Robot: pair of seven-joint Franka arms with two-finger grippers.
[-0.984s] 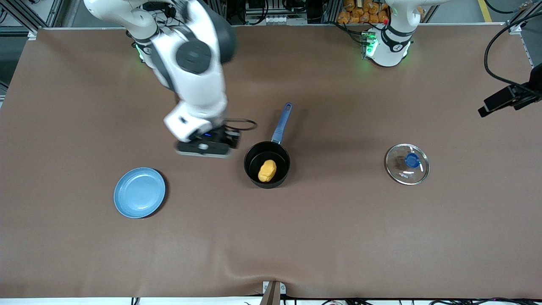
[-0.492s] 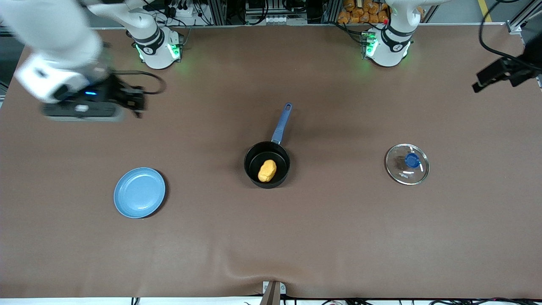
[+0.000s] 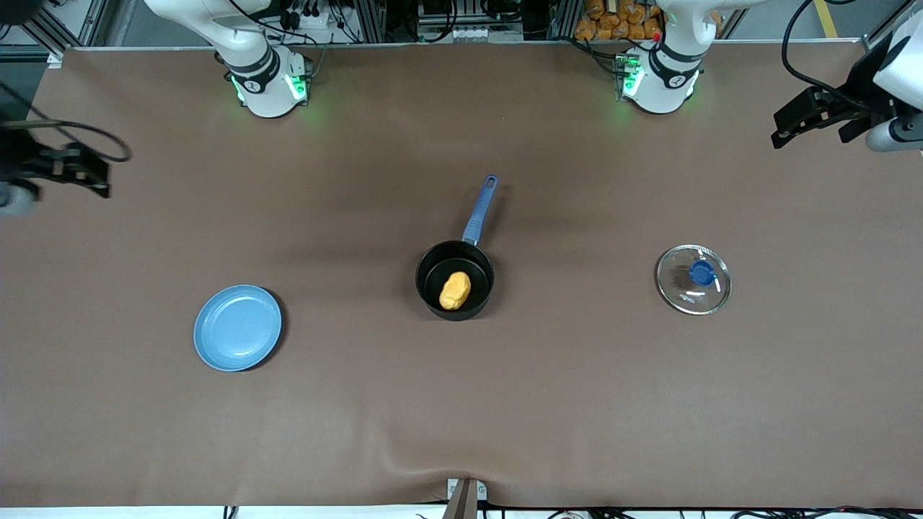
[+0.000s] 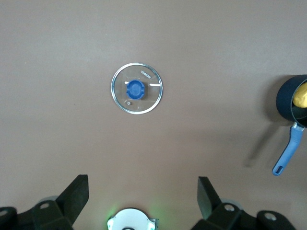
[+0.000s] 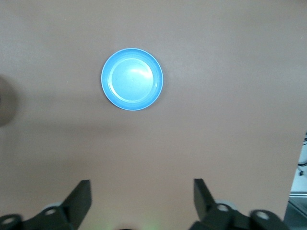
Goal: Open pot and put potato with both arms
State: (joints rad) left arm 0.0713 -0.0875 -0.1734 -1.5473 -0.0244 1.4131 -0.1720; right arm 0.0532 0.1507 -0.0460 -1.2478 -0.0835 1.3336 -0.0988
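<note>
The blue plate [image 3: 237, 328] lies on the brown counter [image 3: 461, 404] nearest the front camera, toward the right arm's end. The right hand [image 5: 142, 197] is high up in the air near that end of the counter, and the plate sits on the counter well below it. Its two fingers [image 5: 80, 196] are spread wide apart and it holds nothing. A little farther from the camera, in the middle of the counter, sits the black pot [image 3: 455, 280] with no lid on it. The yellow potato [image 3: 455, 290] lies inside the pot. The pot's long blue handle [image 3: 479, 210] points away toward the arms' bases. The pot is well apart from both hands. The glass lid [image 3: 693, 280] with its blue knob [image 3: 701, 272] lies flat on the counter toward the left arm's end, well apart from the pot. The left hand [image 4: 143, 197] is up in the air over that end of the counter, with the lid well below it. Its fingers [image 4: 208, 195] are wide apart too, and it is empty.
</note>
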